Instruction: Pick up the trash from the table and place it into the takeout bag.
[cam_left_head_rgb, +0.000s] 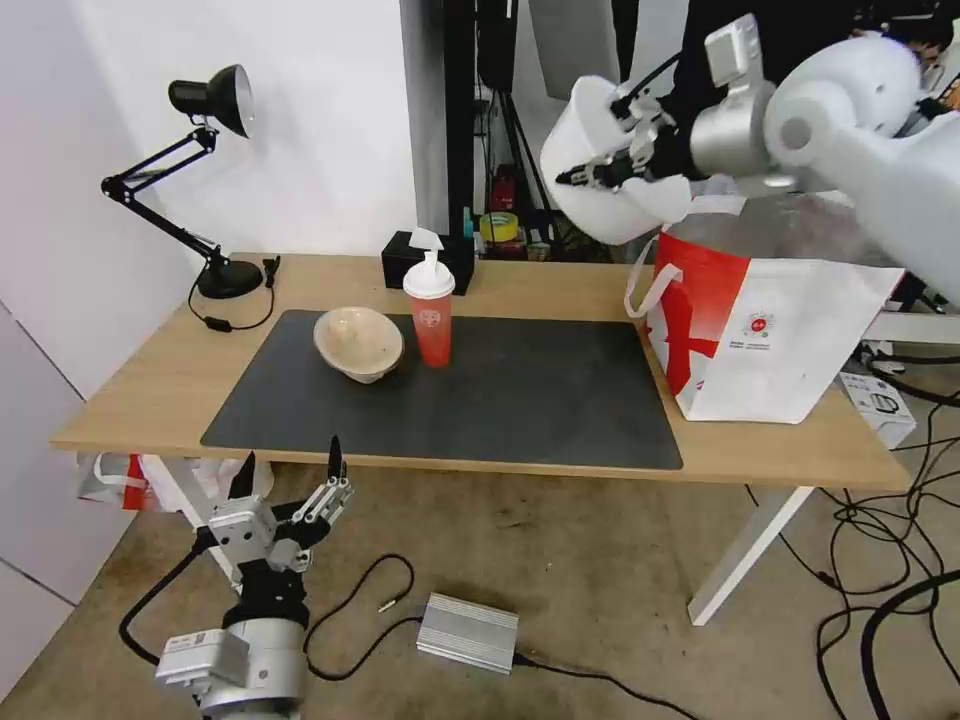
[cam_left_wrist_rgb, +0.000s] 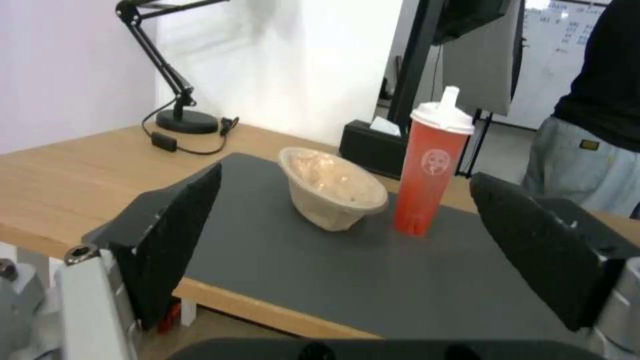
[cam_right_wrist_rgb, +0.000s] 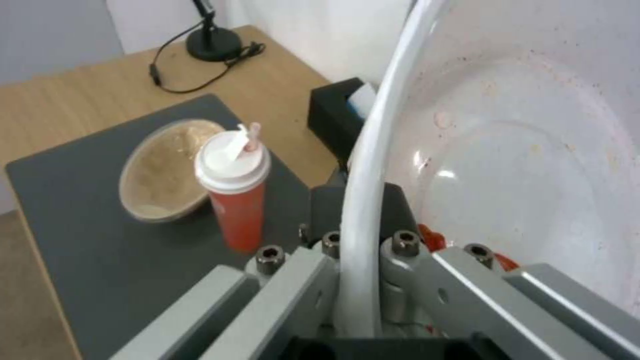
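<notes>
One white bowl (cam_left_head_rgb: 610, 170) is up in the air, pinched at its rim by the fingers of the right gripper (cam_left_head_rgb: 600, 172). It hangs near the open top of the takeout bag (cam_left_head_rgb: 770, 330), a little to its left. I think the next move must bring it right over the bag. The beige bowl (cam_left_head_rgb: 358, 342) and red cup (cam_left_head_rgb: 429, 310) wait side by side on the grey mat (cam_left_head_rgb: 520, 400). The left gripper (cam_left_head_rgb: 290, 480) hangs low before the wooden counter (cam_left_head_rgb: 150, 380), fingers spread and holding nothing. Cables (cam_left_head_rgb: 900, 560) lie on the floor.
</notes>
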